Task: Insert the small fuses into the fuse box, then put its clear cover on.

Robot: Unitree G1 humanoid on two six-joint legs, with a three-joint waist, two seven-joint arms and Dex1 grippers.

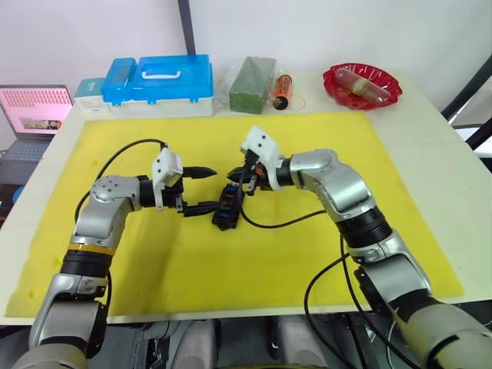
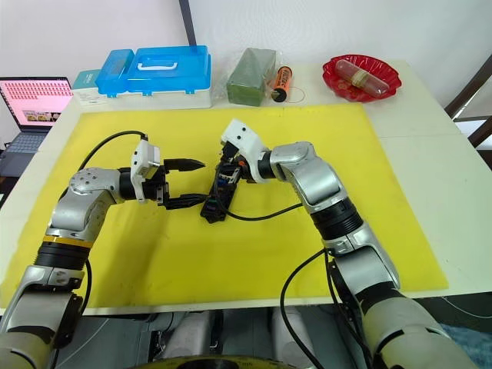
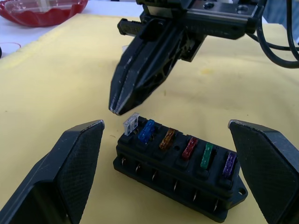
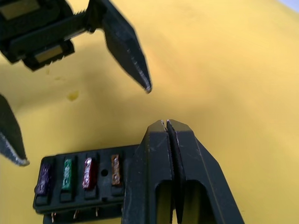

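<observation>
- The fuse box (image 1: 225,208) lies on the yellow mat (image 1: 154,254), near its middle, between the two grippers.
- Six small fuses (image 3: 189,147) sit in its row of slots: clear, blue, tan, red, green and purple. The clear one (image 3: 131,124) at the end stands tilted and higher than the others.
- The left arm reaches in from the left with its elbow bent and forearm level. The left gripper (image 1: 198,190) is spread wide, one finger on each side of the box end, touching nothing.
- The right arm bends in from the right, wrist angled down. The right gripper (image 3: 120,108) has its fingers pressed together, tips just above the clear fuse.
</observation>
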